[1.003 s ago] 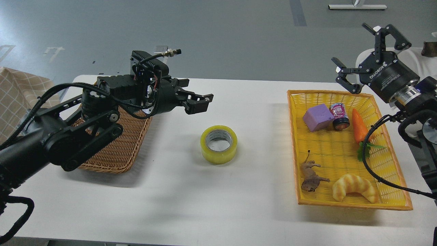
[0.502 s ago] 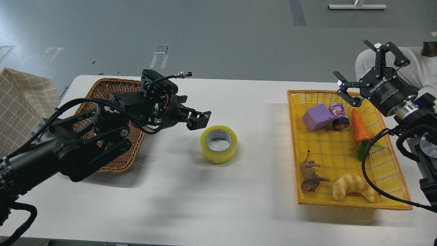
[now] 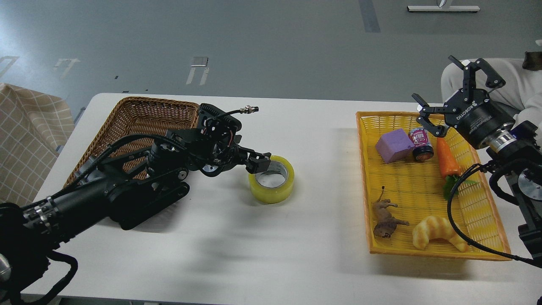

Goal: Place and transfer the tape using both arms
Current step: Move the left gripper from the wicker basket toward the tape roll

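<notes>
Tape (image 3: 271,179) lies ungrasped mid-tabletop (image 3: 271,254); left tool (image 3: 259,163) is seen at its left rim, finger spread unclear. Right tool (image 3: 444,99), spread, hovers far right. Transfer is judged unstarted.

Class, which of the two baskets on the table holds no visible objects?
The brown wicker basket beside the left arm; the yellow basket holds toys and food.

A: What do you see resting on the white table (image 3: 220,254)?

B: 3 things sit directly on it: a brown wicker basket (image 3: 131,123) at your far left, the tape (image 3: 273,186) lying flat near the middle, and a yellow plastic basket (image 3: 482,250) along your right edge, well apart from the tape
</notes>
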Robot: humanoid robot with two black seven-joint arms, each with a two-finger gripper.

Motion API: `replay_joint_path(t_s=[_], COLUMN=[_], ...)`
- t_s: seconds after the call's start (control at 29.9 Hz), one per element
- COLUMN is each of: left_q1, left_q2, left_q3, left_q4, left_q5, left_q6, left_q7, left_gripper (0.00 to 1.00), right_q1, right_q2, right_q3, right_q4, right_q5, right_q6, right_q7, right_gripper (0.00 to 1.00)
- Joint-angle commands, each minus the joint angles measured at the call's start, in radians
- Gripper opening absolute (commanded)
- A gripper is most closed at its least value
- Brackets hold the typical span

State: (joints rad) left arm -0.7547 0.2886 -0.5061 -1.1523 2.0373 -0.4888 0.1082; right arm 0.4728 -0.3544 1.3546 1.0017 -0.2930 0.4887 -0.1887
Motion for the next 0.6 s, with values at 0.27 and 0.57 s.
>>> replay_joint_path(t_s=[0.27, 0.57], left_q1=[0.009, 0.0], left_q2=[-0.016, -0.017], left_q3=[0.006, 0.078], left_q4=[0.025, 0.031], left_q5=[0.0, -0.002], left_q6=[0.0, 0.0], left_q7=[-0.015, -0.019], left_gripper=[0.97, 0.84], right_q1=[-0.002, -0.002], right_q2=[0.0, 0.0], right_q3=[0.0, 0.0], right_q4=[-0.006, -0.005], right_q5=[0.0, 0.0], right_q6=[0.0, 0.0], right_q7=[0.0, 0.0], right_gripper=[1.0, 1.0])
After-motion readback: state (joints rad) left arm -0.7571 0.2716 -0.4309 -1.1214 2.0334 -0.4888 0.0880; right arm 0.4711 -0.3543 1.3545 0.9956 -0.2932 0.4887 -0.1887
